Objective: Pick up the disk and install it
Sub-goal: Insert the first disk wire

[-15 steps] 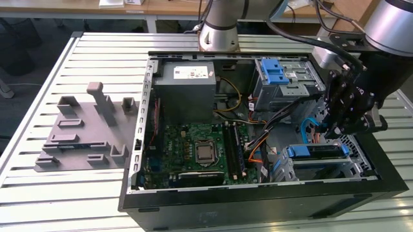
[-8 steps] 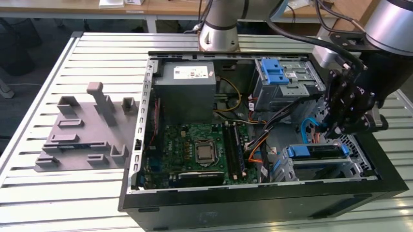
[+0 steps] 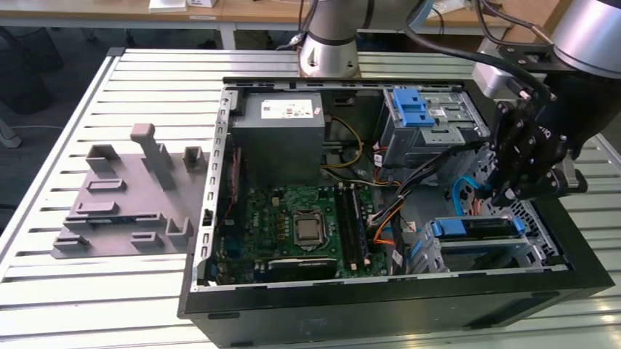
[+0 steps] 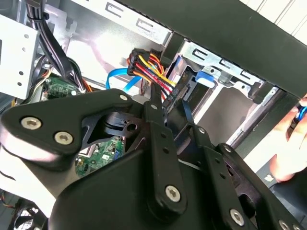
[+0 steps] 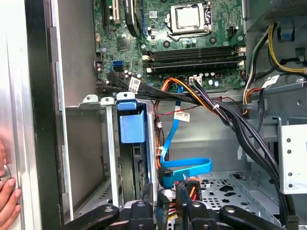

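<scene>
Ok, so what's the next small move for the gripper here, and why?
Probably a short, gentle push of the power plug toward the disk. The disk already sits in its bay, the gripper is at the plug beside it, and the plug doesn't look fully seated.

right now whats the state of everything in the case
computer case: side open, insides showing
disk: slotted into its bay, blue bracket on top
end effector: above the disk bay, among the cables
cpu socket: bare, no cooler fitted
blue latch: on the silver cage
hand: out past the case's outer edge
</scene>
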Tool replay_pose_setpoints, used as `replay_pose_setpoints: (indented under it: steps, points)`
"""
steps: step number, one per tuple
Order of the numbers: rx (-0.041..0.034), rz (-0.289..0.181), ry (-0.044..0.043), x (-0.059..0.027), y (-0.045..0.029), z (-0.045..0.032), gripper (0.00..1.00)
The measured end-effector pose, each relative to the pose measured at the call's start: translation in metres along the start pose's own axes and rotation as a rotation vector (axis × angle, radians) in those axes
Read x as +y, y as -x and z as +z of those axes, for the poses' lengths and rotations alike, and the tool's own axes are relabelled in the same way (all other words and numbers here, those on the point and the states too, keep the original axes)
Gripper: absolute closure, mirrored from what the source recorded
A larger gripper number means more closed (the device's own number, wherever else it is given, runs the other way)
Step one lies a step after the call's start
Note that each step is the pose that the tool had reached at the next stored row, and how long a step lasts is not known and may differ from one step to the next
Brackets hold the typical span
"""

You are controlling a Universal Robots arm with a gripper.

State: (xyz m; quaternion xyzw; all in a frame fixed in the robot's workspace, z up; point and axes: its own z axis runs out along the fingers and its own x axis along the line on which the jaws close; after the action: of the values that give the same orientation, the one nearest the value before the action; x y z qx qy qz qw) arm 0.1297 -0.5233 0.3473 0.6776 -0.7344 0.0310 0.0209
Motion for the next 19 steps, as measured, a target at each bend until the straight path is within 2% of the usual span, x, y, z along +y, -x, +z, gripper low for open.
replay_pose_setpoints:
  steps: [4, 7, 13, 17, 18, 19]
  points:
    - [-0.0001, 0.0, 0.0022, -0.0004, -0.0003, -0.004, 0.67]
    - [0.0005, -0.001, 0.0101, -0.0026, -0.0002, -0.0055, 0.67]
    - [0.0021, -0.001, 0.0245, -0.0125, 0.0007, -0.0054, 0.67]
    - [0.0025, -0.001, 0.0258, -0.013, 0.0008, -0.0055, 0.69]
    - [0.0025, -0.001, 0.0258, -0.013, 0.0008, -0.0055, 0.75]
    - [0.0025, -0.001, 0.0258, -0.013, 0.0008, -0.0055, 0.75]
